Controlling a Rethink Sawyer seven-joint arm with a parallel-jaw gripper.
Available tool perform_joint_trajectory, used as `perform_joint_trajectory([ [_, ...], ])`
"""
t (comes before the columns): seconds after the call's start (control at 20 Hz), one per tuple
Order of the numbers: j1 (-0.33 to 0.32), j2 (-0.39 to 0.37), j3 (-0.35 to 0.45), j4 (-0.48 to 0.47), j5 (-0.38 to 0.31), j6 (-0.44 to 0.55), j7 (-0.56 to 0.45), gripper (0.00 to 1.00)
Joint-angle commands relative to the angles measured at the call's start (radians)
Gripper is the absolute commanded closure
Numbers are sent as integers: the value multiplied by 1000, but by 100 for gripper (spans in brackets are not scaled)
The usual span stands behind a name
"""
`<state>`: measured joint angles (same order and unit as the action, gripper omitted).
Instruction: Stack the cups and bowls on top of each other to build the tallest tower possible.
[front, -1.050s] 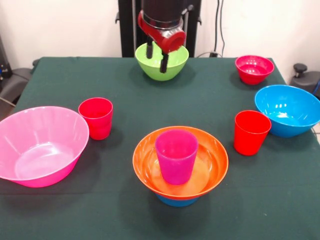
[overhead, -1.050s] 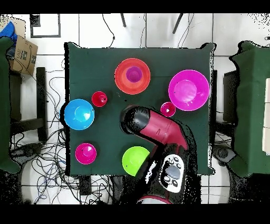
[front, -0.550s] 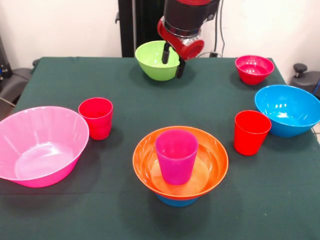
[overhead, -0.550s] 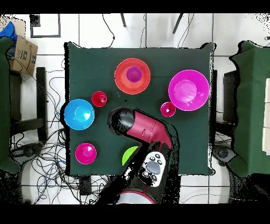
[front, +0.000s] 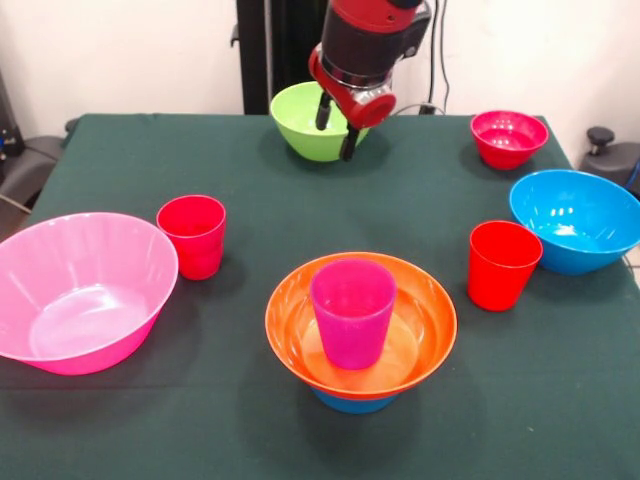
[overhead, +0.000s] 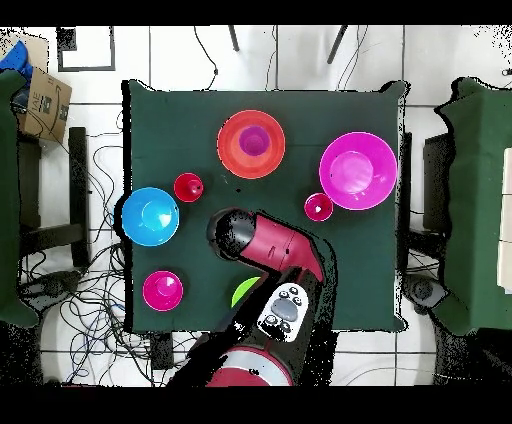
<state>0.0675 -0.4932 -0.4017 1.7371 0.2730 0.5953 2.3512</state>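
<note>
**A:** Front view first. How far had the build got?

**B:** By my reading, barely begun. The tower (front: 360, 335) stood near the table's (front: 250, 190) front edge, about midway along it: a small blue bowl (front: 353, 403) lowest, only a sliver showing, the orange bowl (front: 420, 345) on it, and the purple cup (front: 352, 312) upright inside the orange one. Everything else sat loose.

**B:** And the gripper (front: 335, 125)?

**A:** Raised over the middle of the table, in front of the lime green bowl (front: 300, 125); its two fingers were spread and held nothing.

**B:** Count, then.

**A:** Three cups: the purple one and two red, the left red cup (front: 192, 235) beside the large pink bowl (front: 75, 290), the right red cup (front: 503, 263) beside the large blue bowl (front: 578, 220). Six bowls showed, the small red-magenta bowl (front: 508, 137) at the back right corner among them. So six pieces were left to add, I'd judge.

**B:** Overhead?

**A:** The same layout turned round: the tower at the top edge, pink to the right, blue to the left. The arm (overhead: 270, 250) covered most of the green bowl and hid the fingers. Any second small blue bowl under the orange could not be seen in either view.
</note>
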Motion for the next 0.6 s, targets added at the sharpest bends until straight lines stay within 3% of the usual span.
perform_joint_trajectory([
  [0.05,-20,74,56,7,2,-20,148,0],
  [0.6,-38,80,97,46,30,-91,149,0],
])
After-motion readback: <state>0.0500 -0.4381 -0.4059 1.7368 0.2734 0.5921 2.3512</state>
